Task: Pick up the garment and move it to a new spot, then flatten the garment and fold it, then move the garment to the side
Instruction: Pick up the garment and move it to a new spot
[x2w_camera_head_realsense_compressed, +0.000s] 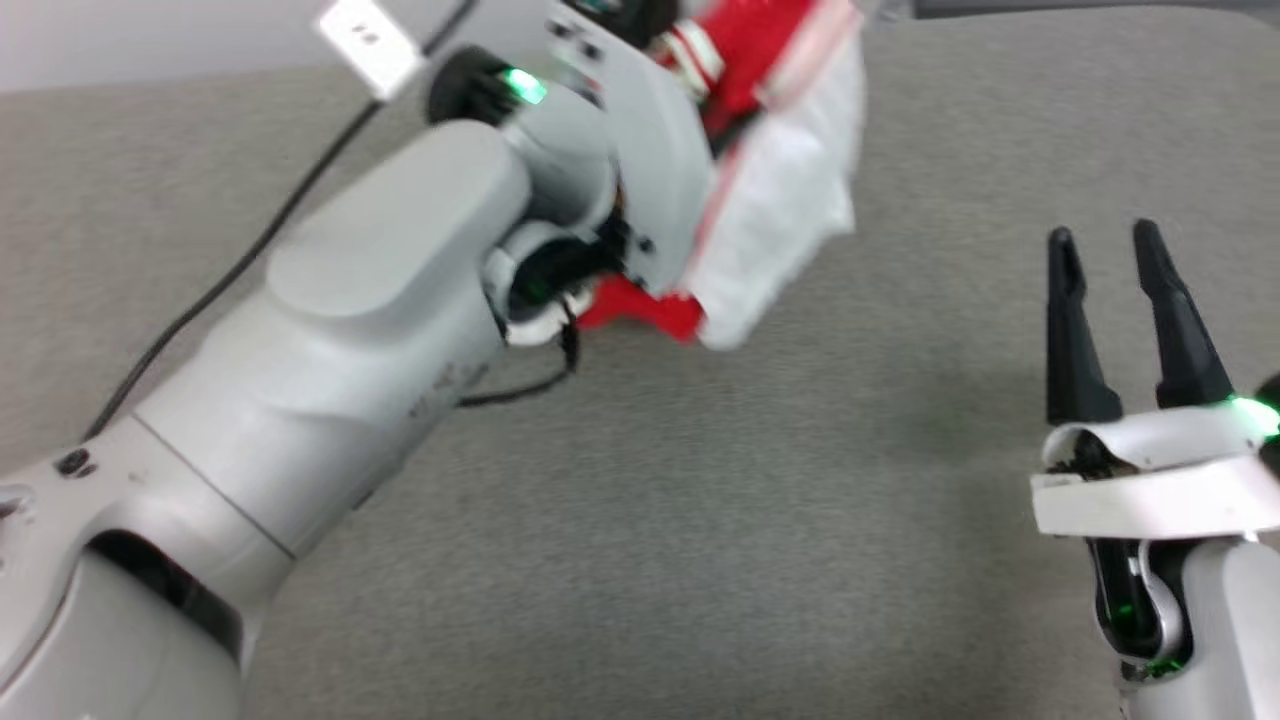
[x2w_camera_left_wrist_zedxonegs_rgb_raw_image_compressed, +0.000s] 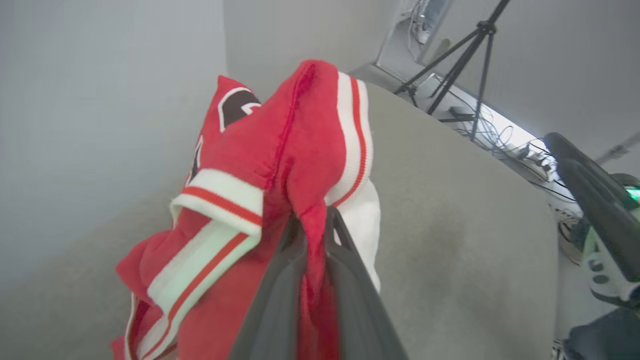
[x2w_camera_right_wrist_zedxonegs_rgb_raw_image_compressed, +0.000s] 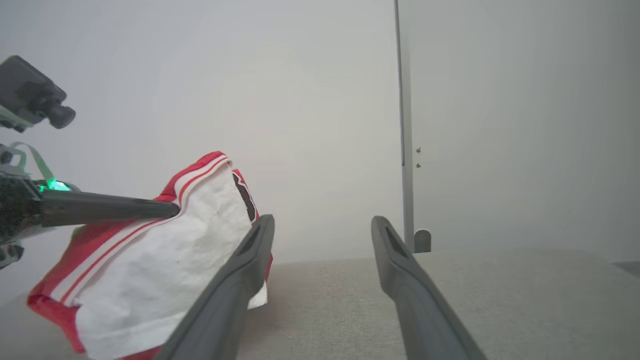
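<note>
Above the far side of the grey counter (x2w_camera_head_realsense_compressed: 700, 560), the garment (x2w_camera_left_wrist_zedxonegs_rgb_raw_image_compressed: 280, 150) hangs bunched from the left end effector (x2w_camera_left_wrist_zedxonegs_rgb_raw_image_compressed: 314, 220). Its two fingers are pinched together on a red fold near the striped trim. A white sleeve droops on the side toward the right arm, and the black mark sits near the top of the bundle. The right end effector (x2w_camera_head_realsense_compressed: 1102, 232) is raised at the near right, fingers spread and empty, well apart from the cloth. The head view is blurred, so it is hard to say whether the lowest hem brushes the counter or hangs just off it. It looks barely clear.

The step in hand appears to be the carry to a new spot. To do it well, lift high enough that no hem drags, since a dragging edge would roll the shirt under itself. The pinch takes only a narrow fold, so travel smoothly, because a jerk could slip it free. Set down hem first over open counter and lay the cloth away from the pinch so it spreads. That leaves the sleeve within reach of the right arm for flattening.
</note>
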